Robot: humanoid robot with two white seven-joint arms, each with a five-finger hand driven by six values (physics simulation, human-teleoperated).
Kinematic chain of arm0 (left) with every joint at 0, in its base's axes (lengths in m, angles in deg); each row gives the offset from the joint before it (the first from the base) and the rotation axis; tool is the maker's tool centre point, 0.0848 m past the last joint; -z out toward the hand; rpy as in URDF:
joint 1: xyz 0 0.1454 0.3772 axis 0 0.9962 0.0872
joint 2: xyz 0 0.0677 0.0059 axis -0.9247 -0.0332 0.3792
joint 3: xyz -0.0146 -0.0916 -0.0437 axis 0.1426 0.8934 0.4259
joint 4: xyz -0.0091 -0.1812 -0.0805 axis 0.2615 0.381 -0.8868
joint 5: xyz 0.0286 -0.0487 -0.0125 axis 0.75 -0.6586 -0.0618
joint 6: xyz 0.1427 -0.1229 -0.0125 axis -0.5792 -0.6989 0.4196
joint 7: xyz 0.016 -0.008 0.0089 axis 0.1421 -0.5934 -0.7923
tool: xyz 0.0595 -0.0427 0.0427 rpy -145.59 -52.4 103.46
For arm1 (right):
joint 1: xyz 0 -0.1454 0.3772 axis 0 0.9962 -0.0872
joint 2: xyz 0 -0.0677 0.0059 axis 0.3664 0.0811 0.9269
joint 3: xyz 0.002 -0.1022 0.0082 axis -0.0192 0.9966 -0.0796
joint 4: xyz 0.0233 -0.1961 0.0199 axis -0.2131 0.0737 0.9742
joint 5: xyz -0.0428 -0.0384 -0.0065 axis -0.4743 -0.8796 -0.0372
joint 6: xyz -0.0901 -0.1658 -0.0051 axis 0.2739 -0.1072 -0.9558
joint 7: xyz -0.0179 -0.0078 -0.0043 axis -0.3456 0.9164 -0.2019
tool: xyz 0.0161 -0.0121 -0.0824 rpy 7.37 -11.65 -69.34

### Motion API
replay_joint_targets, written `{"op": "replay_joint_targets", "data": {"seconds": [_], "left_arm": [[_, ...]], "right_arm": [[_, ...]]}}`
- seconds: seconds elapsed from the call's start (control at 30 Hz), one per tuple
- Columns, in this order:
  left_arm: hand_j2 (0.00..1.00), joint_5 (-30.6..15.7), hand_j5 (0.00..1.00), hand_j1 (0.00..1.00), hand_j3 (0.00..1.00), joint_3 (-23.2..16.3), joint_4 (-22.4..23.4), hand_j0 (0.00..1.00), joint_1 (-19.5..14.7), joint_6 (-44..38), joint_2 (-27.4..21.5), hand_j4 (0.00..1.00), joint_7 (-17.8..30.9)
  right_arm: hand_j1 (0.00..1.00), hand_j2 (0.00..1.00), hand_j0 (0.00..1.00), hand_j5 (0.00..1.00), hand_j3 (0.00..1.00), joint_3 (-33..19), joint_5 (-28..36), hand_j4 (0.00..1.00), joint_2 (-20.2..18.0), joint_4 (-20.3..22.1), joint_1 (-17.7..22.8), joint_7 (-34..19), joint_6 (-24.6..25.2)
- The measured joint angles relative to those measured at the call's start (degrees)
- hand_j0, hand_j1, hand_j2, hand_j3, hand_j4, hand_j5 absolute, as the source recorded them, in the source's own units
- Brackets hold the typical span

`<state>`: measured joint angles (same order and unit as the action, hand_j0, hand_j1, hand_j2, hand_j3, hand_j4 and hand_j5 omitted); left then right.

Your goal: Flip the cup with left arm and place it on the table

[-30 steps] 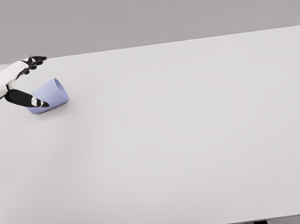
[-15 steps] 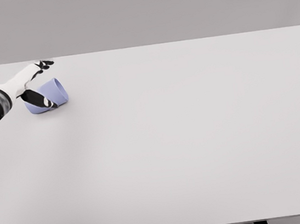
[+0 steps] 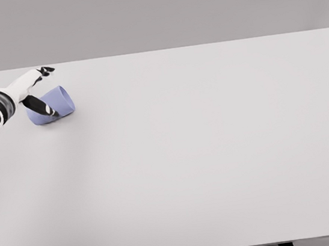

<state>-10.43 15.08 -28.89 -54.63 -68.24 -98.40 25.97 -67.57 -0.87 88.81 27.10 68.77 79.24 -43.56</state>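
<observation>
The left hand (image 3: 35, 91) has drawn slightly back beside the lilac cup (image 3: 53, 105) lying on the desk (image 3: 205, 154), fingers spread, thumb partly hiding its side.

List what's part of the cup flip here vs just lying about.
Job:
- cup, on its side at the table's far left
- left hand, thumb and fingers either side of the cup, grasp unclear
- table

Lying about:
- nothing else; the right arm is out of view
</observation>
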Motion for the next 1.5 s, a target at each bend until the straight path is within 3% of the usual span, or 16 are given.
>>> {"op": "replay_joint_targets", "data": {"seconds": [0.23, 0.67, 1.17, 1.3, 1.5], "left_arm": [[1.0, 0.5, 1.0, 1.0, 1.0, -1.5, 4.8, 1.0, -0.8, 0.0, 1.7, 1.0, 0.0], [1.0, 0.9, 1.0, 1.0, 1.0, -3.1, 9.2, 1.0, -4.3, 0.0, 3.3, 1.0, 0.0], [1.0, 1.7, 1.0, 1.0, 1.0, -4.3, 12.4, 1.0, -5.2, 0.0, 4.8, 1.0, 0.0], [0.88, 2.0, 0.88, 0.88, 0.88, -4.3, 12.8, 0.88, -5.3, 0.0, 4.9, 0.88, 0.0], [0.79, 2.1, 0.79, 0.79, 0.79, -4.3, 12.9, 0.79, -5.3, 0.0, 4.9, 0.79, 0.0]], "right_arm": [[1.0, 1.0, 1.0, 1.0, 1.0, 0.0, 0.0, 1.0, 0.0, 0.0, 0.0, 0.0, 0.0], [1.0, 1.0, 1.0, 1.0, 1.0, 0.0, 0.0, 1.0, 0.0, 0.0, 0.0, 0.0, 0.0], [1.0, 1.0, 1.0, 1.0, 1.0, 0.0, 0.0, 1.0, 0.0, 0.0, 0.0, 0.0, 0.0], [1.0, 1.0, 1.0, 1.0, 1.0, 0.0, 0.0, 1.0, 0.0, 0.0, 0.0, 0.0, 0.0], [1.0, 1.0, 1.0, 1.0, 1.0, 0.0, 0.0, 1.0, 0.0, 0.0, 0.0, 0.0, 0.0]]}}
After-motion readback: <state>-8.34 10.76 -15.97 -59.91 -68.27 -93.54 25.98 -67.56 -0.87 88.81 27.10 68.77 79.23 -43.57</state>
